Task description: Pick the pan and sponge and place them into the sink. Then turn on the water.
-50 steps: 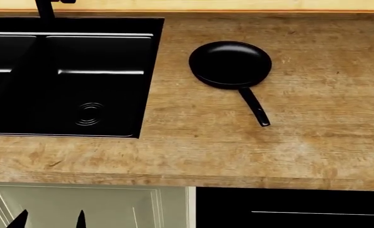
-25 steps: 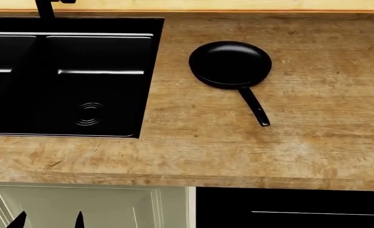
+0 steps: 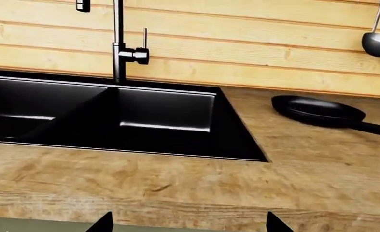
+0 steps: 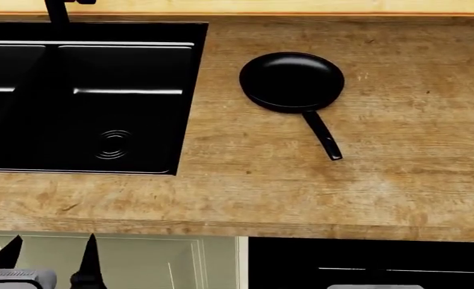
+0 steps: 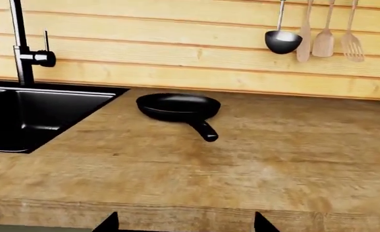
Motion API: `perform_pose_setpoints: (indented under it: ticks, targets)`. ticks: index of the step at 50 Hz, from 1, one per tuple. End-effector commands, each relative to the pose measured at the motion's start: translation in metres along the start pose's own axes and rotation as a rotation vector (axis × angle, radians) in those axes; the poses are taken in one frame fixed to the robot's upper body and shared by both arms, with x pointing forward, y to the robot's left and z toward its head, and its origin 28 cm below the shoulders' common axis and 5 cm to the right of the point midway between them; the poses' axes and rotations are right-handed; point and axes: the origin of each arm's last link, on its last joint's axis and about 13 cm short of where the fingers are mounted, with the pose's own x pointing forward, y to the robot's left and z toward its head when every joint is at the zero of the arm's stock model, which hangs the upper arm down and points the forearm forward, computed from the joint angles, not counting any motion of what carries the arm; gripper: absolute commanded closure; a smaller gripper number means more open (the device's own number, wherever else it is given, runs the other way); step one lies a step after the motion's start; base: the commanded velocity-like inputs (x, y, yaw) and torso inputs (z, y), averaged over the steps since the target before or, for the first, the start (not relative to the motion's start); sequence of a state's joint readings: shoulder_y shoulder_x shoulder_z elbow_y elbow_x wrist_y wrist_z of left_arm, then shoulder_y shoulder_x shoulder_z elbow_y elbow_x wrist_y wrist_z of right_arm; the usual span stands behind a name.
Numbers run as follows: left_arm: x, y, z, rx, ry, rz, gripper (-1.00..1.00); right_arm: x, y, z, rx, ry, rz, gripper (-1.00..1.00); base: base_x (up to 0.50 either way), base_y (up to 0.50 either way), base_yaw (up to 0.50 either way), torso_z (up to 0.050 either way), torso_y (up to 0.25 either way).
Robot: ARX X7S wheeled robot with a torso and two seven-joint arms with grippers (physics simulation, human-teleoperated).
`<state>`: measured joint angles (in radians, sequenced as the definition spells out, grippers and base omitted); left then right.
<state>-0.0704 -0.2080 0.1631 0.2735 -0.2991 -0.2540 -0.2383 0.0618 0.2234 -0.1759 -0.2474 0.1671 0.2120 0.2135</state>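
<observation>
Left wrist view: I'm looking over the counter edge point(image 3: 176, 193) at the sink point(image 3: 112, 116), faucet point(image 3: 119, 43) behind it at about 12 o'clock. The frying pan point(image 3: 317, 110) sits off at 2 o'clock, on the wood, well apart from the sink rim. Left gripper point(image 3: 188, 223) shows only two dark fingertips, spread apart with nothing between them, so released.

Head view: pan point(image 4: 291, 80) is flat on the countertop point(image 4: 397, 180), right of the sink point(image 4: 92, 96), not touching it. Handle point(image 4: 323, 136) points back toward me, roughly 5 o'clock from the bowl, so the long axis runs near-to-far with a slight slant. Left gripper point(image 4: 50, 256) pokes up at the bottom left, fingers apart. Right gripper itself I can't make out here, just a grey sliver at the bottom edge.

Right wrist view: pan point(image 5: 178, 106) is nearly dead ahead, 11 to 12 o'clock, handle end aimed my way. Right gripper point(image 5: 184, 221) fingertips stand wide apart, empty. Ladle point(image 5: 281, 41) and other utensils hang on the wall, irrelevant.

Which arm: I'd say the right one, the handle lines up with it way better.

Sponge: not visible in any view, can't say where it is.

Water: none running.

Changed: compared to a second ago, the left fingertips sit higher in the head view; the pan hasn't budged.
</observation>
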Motion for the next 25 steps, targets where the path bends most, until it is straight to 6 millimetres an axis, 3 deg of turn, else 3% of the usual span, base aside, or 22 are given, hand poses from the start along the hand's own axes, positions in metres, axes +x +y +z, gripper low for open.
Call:
perform_pose_setpoints:
  ticks: [1, 5, 9, 12, 16, 25]
  targets:
    - [0.013, 0.002, 0.048, 0.016, -0.032, -0.049, -1.00, 0.009, -0.020, 0.057, -0.038, -0.060, 0.013, -1.00, 0.00, 0.00, 0.00, 0.000, 0.000]
    - [0.023, 0.006, 0.065, 0.034, -0.039, -0.065, -1.00, 0.017, -0.036, 0.082, -0.049, -0.083, 0.003, -1.00, 0.00, 0.00, 0.00, 0.000, 0.000]
    - [0.036, 0.011, 0.074, 0.068, -0.015, -0.060, -1.00, 0.019, -0.051, 0.095, -0.056, -0.083, -0.016, -1.00, 0.00, 0.00, 0.00, 0.000, 0.000]
    - [0.041, 0.015, 0.083, 0.074, -0.007, -0.069, -1.00, 0.021, -0.060, 0.109, 0.028, -0.077, 0.006, -1.00, 0.00, 0.00, 0.00, 0.000, 0.000]
    - [0.043, 0.020, 0.098, 0.088, 0.020, -0.093, -1.00, 0.024, -0.072, 0.127, -0.020, -0.040, 0.014, -1.00, 0.00, 0.00, 0.00, 0.000, 0.000]
    - [0.040, 0.031, 0.105, 0.089, 0.031, -0.053, -1.00, 0.013, -0.083, 0.126, -0.045, 0.000, 0.003, -1.00, 0.03, -0.03, 0.00, 0.000, 0.000]
